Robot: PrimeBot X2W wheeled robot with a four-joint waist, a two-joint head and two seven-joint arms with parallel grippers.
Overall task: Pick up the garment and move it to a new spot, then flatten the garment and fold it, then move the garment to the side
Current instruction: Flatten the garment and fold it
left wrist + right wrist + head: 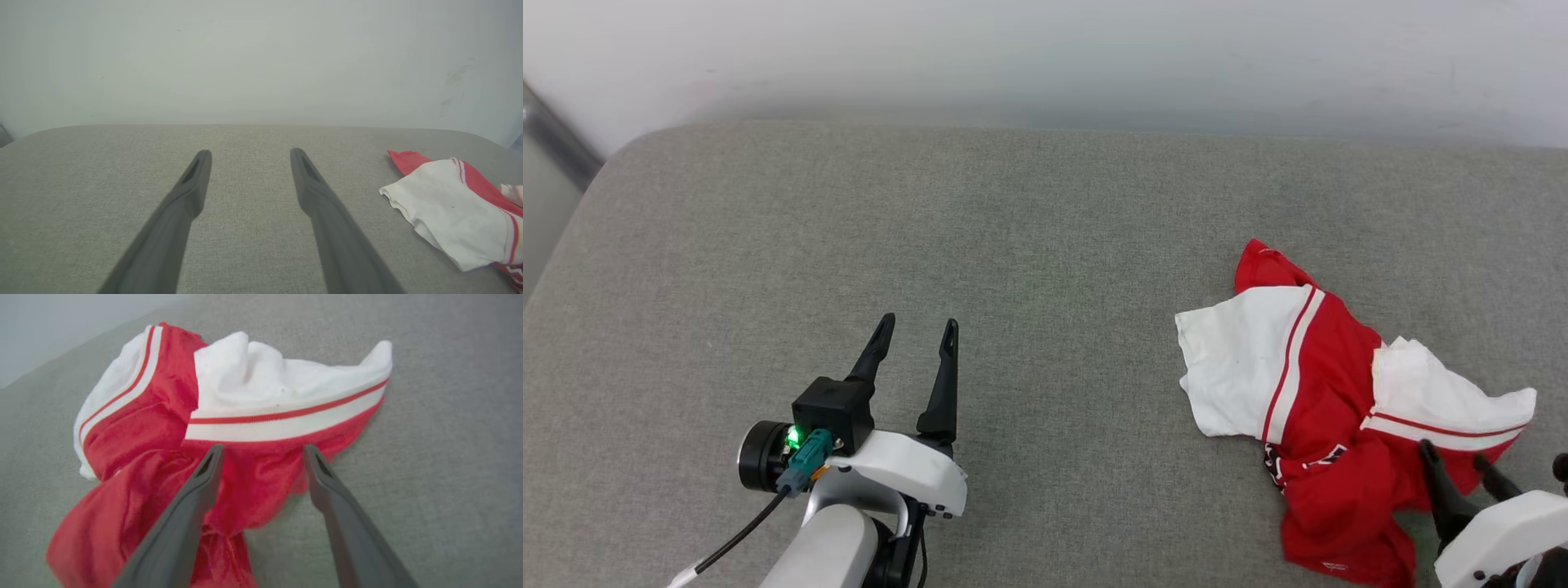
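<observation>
The grey padded surface [1045, 245] spreads wide from left to right, ending at a pale wall on the far side; most of it lies bare. The garment [1327, 392] sits crumpled at the near right, red body bunched; one white sleeve [1233, 367] is spread toward the left and the other [1445, 400] is rumpled toward the right. The left gripper [917, 324] hovers over bare surface at the near left, well apart from the cloth, its fingers spread and holding nothing. The right gripper [262, 448] is released too, its fingers parted over the red folds just on the near side of the striped sleeve trim [286, 420]; whether the tips touch the cloth I cannot tell.

The pick-up seems not yet done. The risks, as I judge them: the fingers may close on a single loose layer, so the slick jersey slides out on the lift; pressed too deep, they may pinch the surface's cover along with the cloth; gripped by this bunch, the shirt would likely hang twisted, making the flattening harder.
</observation>
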